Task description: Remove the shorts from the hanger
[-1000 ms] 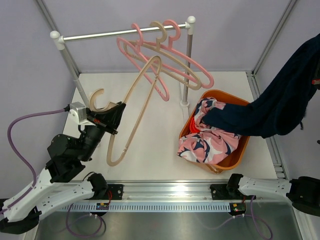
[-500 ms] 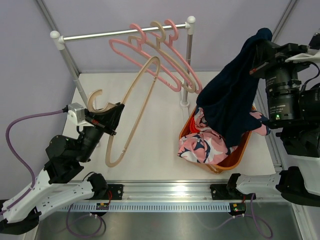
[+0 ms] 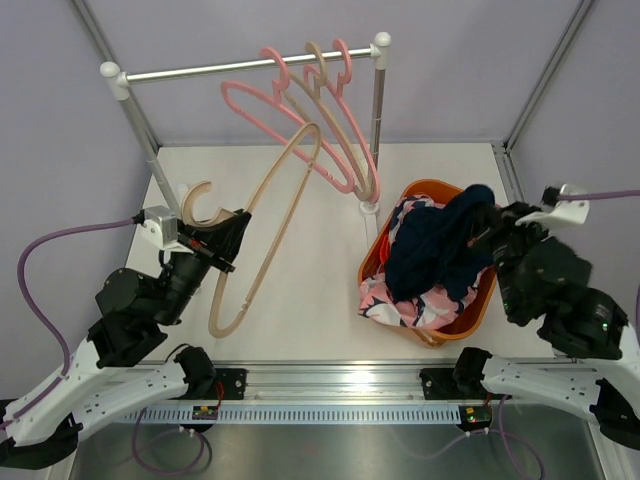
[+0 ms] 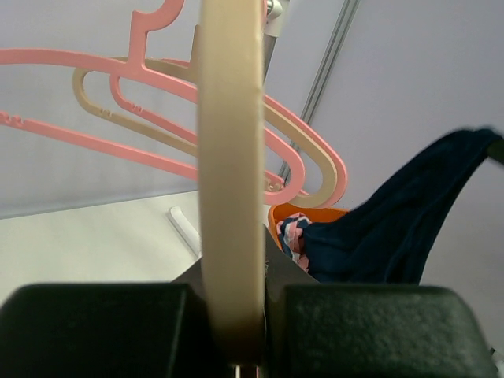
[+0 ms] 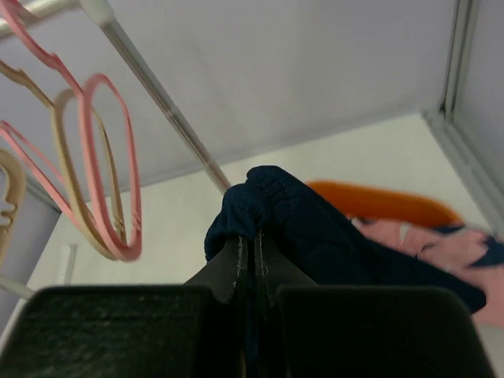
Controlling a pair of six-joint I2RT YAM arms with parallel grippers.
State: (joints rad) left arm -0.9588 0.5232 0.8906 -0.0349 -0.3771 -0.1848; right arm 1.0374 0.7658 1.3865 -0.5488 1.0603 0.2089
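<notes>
Table [image 3: 300, 290] space carries a clothes rack [image 3: 240, 68] with 3 bare hangers [image 3: 330, 150] and an orange basket [image 3: 428, 186], which seems to serve as the drop spot. Navy shorts [image 3: 430, 250] drape into it over pink patterned shorts [image 3: 405, 312]. The right fingers [image 5: 224, 272] are pinched together on a gathered edge, probably ahead of release. Left fingers [image 4: 354, 331] clamp the bare beige hanger [image 3: 262, 230], held off the rail.

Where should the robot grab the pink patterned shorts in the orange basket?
Probably the bunched fold of the pink patterned shorts at the near-left corner of the orange basket, coming straight down from above. That part lies bare; the navy shorts, pinched in the right gripper, drape over the rest.
</notes>
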